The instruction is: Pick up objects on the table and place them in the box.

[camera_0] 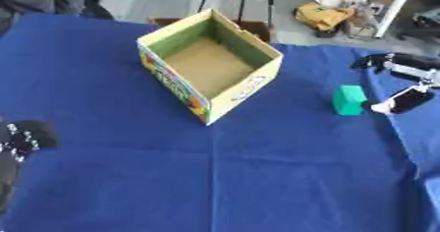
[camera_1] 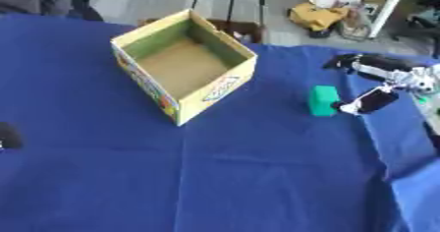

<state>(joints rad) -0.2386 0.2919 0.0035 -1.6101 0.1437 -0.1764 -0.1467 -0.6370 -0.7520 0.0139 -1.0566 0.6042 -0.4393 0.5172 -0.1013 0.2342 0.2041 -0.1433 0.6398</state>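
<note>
Left eye view: open box [camera_0: 209,65] on blue cloth [camera_0: 258,177], inside bare. Green block [camera_0: 348,100] upright on cloth, right of box, well apart from it. Right hand [camera_0: 404,81] at right edge, fingers spread, one fingertip just beside block, nothing held. Left hand [camera_0: 21,140] at left edge, low; finger state not discernible.

Right eye view: same layout. Right hand's lower finger [camera_1: 368,101] close against block's right side; upper finger raised, apart from block.
</note>
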